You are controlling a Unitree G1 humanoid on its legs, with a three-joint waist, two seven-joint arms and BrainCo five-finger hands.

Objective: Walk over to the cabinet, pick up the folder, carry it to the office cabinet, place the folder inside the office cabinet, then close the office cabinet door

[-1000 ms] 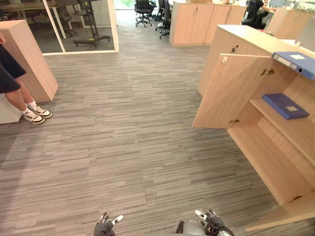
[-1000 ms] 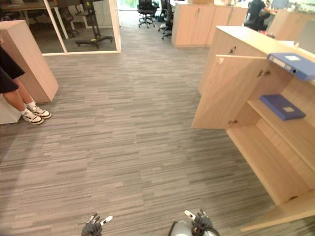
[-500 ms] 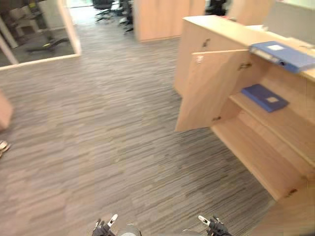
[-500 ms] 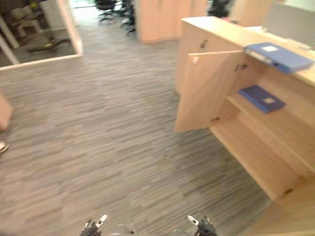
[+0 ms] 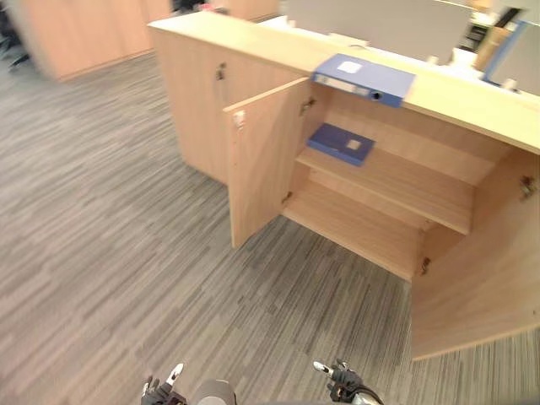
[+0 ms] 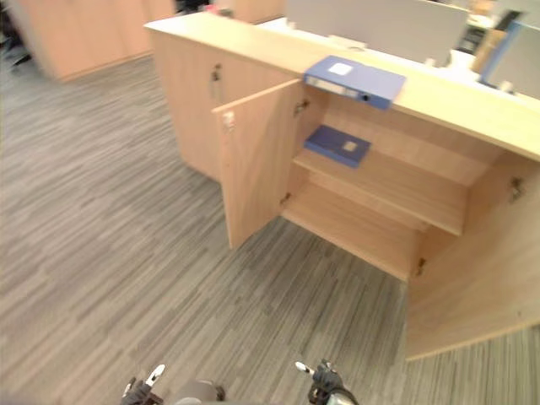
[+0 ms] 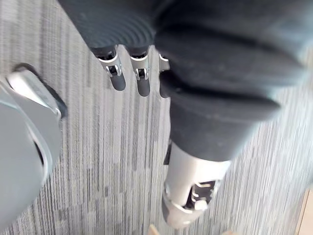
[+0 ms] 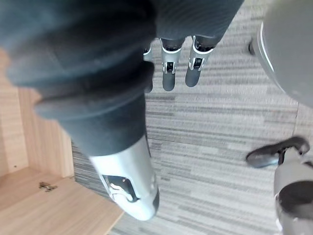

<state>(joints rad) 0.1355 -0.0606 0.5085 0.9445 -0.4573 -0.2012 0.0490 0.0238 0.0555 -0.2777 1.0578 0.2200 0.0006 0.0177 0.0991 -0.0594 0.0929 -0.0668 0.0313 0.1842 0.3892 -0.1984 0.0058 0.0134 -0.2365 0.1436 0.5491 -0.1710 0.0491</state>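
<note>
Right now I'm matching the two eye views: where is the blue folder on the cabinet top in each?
Left eye view: blue folder on the cabinet top, upper right of centre.
Right eye view: blue folder upper right of centre too.
Shared landmark: the open cabinet door, below and left of it.

We see grey striped carpet (image 5: 110, 253) covering the whole floor, its bands running in short streaks of lighter and darker grey. At the far upper left stands a row of light wooden cupboards (image 5: 76, 34) with closed fronts, well apart from everything else. Along the back runs a pale grey partition screen (image 5: 380, 25). Towards the far right a tan upright object (image 5: 492, 38), perhaps a cardboard box, stands just beside a blue-grey panel (image 5: 525, 55), with a small white item (image 5: 461, 57) near them that we cannot identify.
</note>
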